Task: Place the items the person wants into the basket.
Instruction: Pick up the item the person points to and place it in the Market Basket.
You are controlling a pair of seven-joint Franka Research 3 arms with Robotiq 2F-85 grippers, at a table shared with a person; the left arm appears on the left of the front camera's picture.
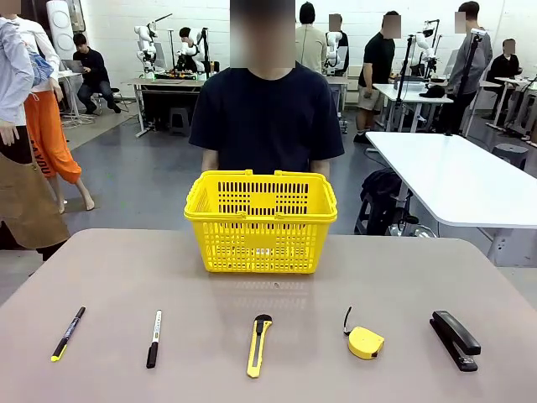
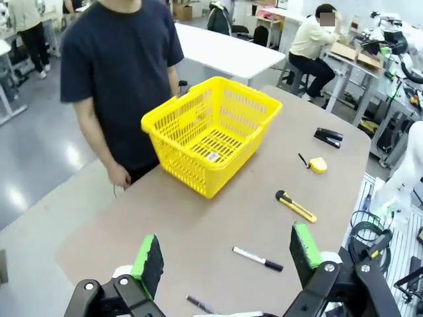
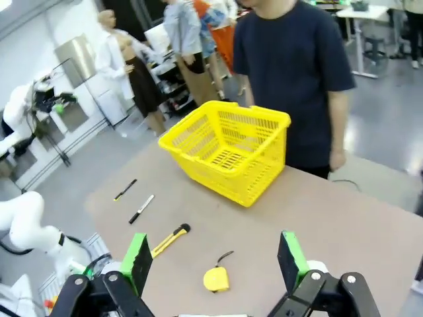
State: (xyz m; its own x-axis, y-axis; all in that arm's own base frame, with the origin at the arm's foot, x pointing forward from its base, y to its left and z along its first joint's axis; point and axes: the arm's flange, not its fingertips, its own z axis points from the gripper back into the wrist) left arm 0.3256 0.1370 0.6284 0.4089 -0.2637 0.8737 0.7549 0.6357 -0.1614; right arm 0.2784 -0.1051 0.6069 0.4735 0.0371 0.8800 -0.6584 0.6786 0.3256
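The yellow basket (image 1: 261, 221) stands empty at the table's far middle, in front of the person (image 1: 265, 117) in a dark T-shirt, whose arms hang down. Along the near edge lie the black marker with a white band (image 1: 153, 338), the yellow-and-black utility knife (image 1: 259, 345) and the yellow tape measure (image 1: 365, 342). In the left wrist view my left gripper (image 2: 227, 258) hangs open high above the table, over the marker (image 2: 258, 259). My right gripper (image 3: 215, 260) is open too, high above the tape measure (image 3: 215, 278) and the knife (image 3: 169, 240). The basket (image 2: 212, 133) (image 3: 228, 150) sits well beyond both.
A thin black pen with a yellow tip (image 1: 68, 333) lies at the near left, a black stapler (image 1: 455, 339) at the near right. The table (image 1: 101, 277) between the row of tools and the basket is bare. A white table (image 1: 457, 180) stands behind on the right.
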